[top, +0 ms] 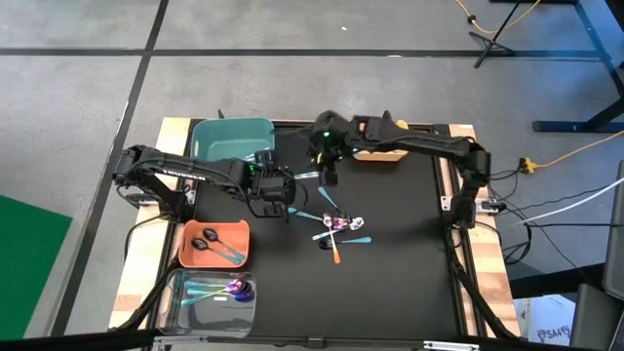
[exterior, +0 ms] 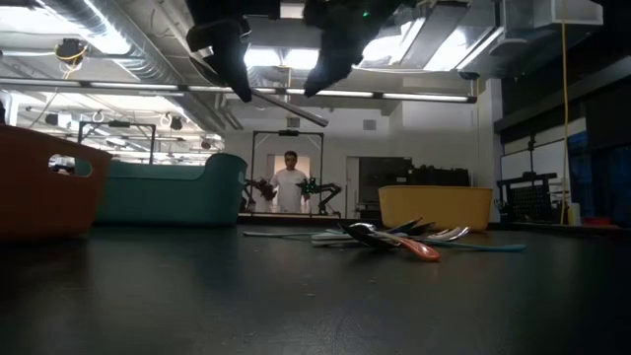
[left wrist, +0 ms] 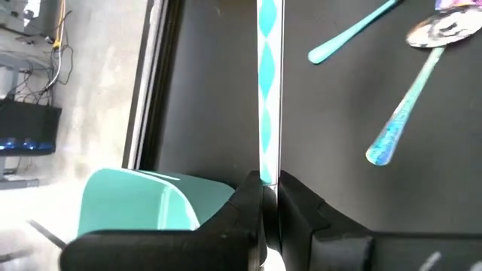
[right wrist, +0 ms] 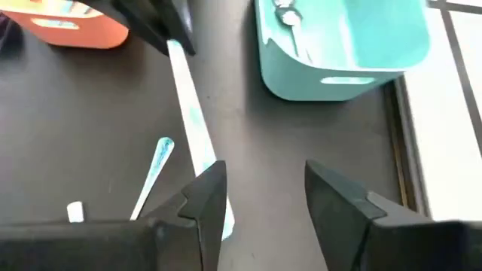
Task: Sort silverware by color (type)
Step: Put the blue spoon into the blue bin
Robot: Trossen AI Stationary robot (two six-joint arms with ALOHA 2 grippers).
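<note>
My left gripper (top: 291, 183) hangs above the table's middle, shut on a long shiny silver piece of silverware (left wrist: 269, 90) that mirrors teal. My right gripper (right wrist: 263, 203) is open just right of it, and the piece's free end (right wrist: 215, 203) lies beside one finger. In the low view the piece (exterior: 291, 106) slopes down from the left gripper (exterior: 242, 91) toward the right gripper (exterior: 317, 84). A heap of silverware (top: 341, 229) lies on the black mat. A teal spoon (right wrist: 154, 169) rests flat nearby. My left gripper pinches one end of the silver piece (left wrist: 268, 175) between its two fingers, and the piece runs straight on from the fingertips. It is lifted clear of the table and slopes down toward the right. My right gripper's finger (right wrist: 207, 199) is beside the free end; I cannot tell whether they touch.
A teal bin (top: 232, 141) holding a silver piece (right wrist: 286, 15) stands at the far left. A yellow bin (top: 380, 154) is at the far side, and an orange bin (top: 214, 244) and a clear bin (top: 210, 292) at the near left. The mat's near right corner is bare.
</note>
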